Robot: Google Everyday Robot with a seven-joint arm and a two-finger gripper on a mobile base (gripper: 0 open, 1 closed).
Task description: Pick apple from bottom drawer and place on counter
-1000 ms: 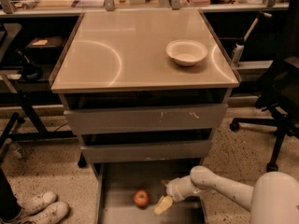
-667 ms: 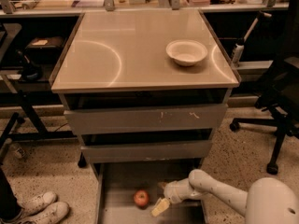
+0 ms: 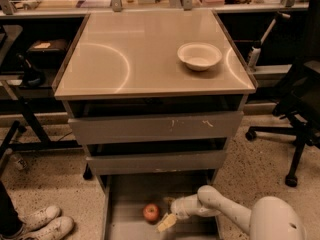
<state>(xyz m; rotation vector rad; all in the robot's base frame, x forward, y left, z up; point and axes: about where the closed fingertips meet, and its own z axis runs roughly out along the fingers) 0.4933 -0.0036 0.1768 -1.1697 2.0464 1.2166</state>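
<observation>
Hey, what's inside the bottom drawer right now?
A small round red apple lies on the deep grey metal bottom drawer floor. The robot's gripper sits just right of it, fingers open. The drawer's rear is hidden under the shallower grey drawer above.

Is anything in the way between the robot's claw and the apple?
No, nothing visible. The open claw sits in the bottom drawer just right of the apple, with only bare floor between them.
</observation>
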